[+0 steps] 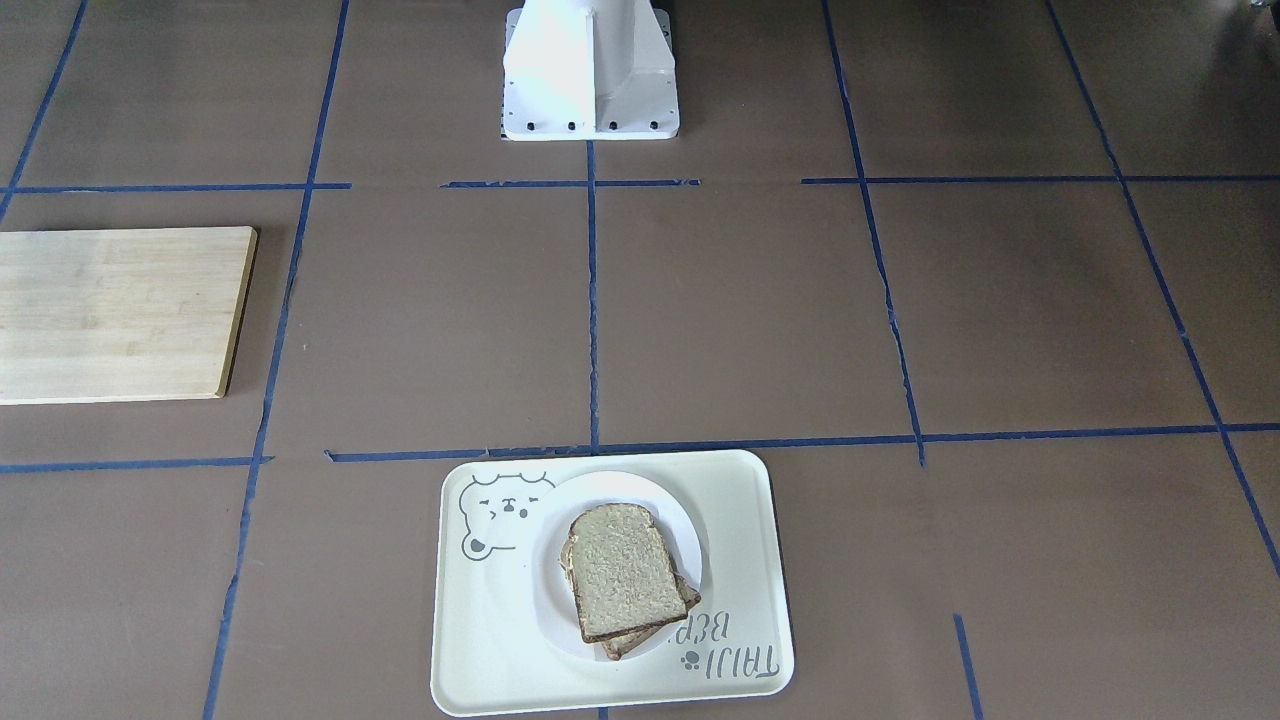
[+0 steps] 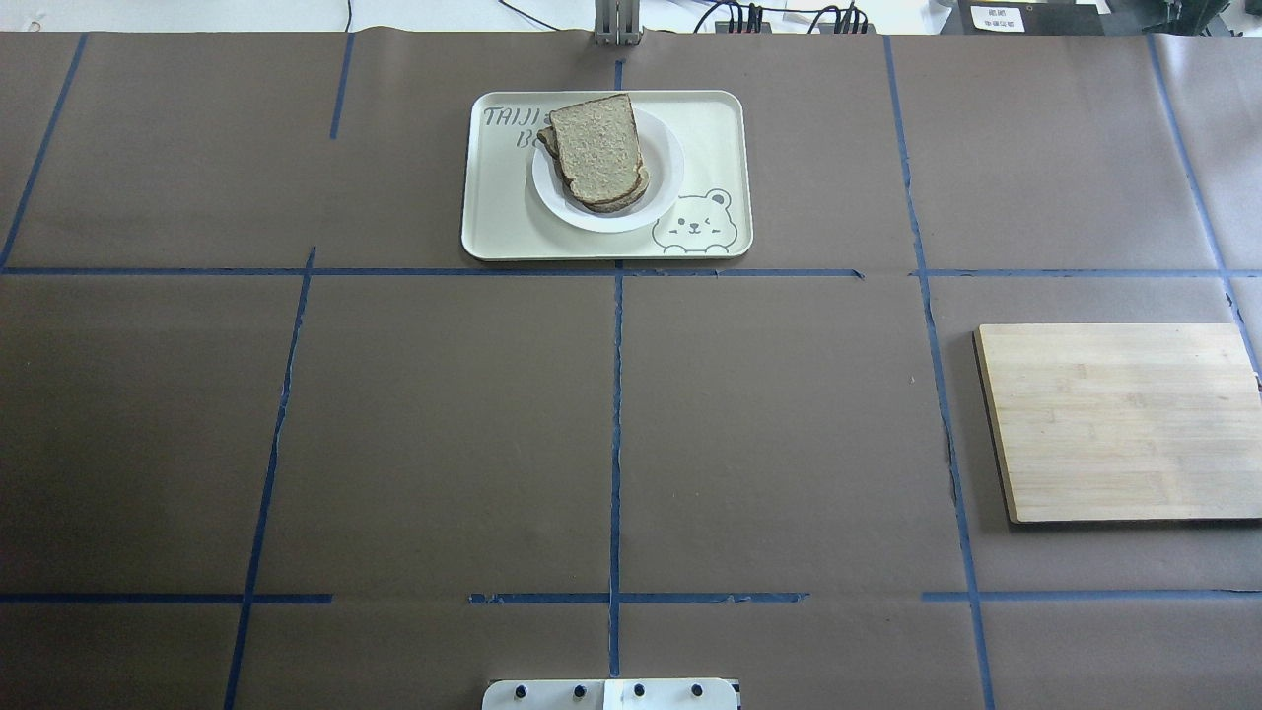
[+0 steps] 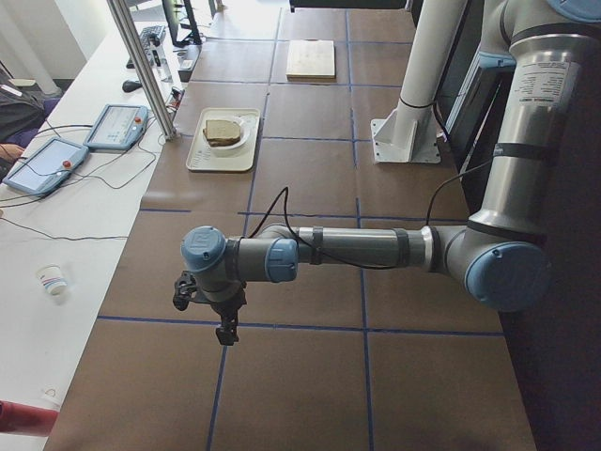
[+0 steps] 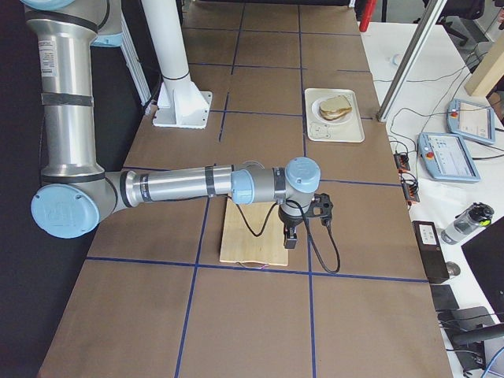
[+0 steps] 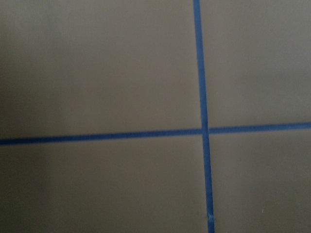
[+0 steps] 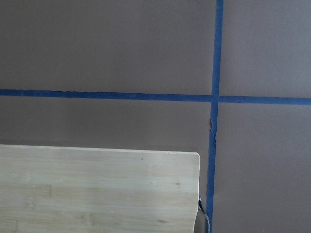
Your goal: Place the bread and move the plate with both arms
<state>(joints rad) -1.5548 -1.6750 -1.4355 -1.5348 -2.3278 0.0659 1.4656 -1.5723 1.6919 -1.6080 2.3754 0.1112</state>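
Brown paper point(image 2: 444, 424), ruled into large squares by blue tape point(image 2: 615, 434), was spread across the table point(image 1: 1050, 330). The left arm point(image 3: 366, 249) was stretched out low and level over the table's end on the robot's left, and the right arm point(image 4: 173, 185) was stretched likewise over the opposite end; neither was caught by the overhead or front-facing cameras. A white pedestal point(image 1: 590, 70) was bolted at the robot's edge, on the centre line. A bamboo cutting board point(image 2: 1119, 419) was laid flat on the robot's right side. A cream rectangular tray point(image 2: 503, 207), printed with a bear, was set at the far edge, well apart from the board. The round white plate point(image 2: 663, 187) was seated on the tray, and the bread point(image 2: 596, 148) was laid on the plate atop a second slice point(image 1: 625, 645), of which only the crust edges showed. The left gripper point(image 3: 226, 331) was pointed down near a tape crossing, the right gripper point(image 4: 290, 236) down over the board; both pairs of fingers were spread wide.
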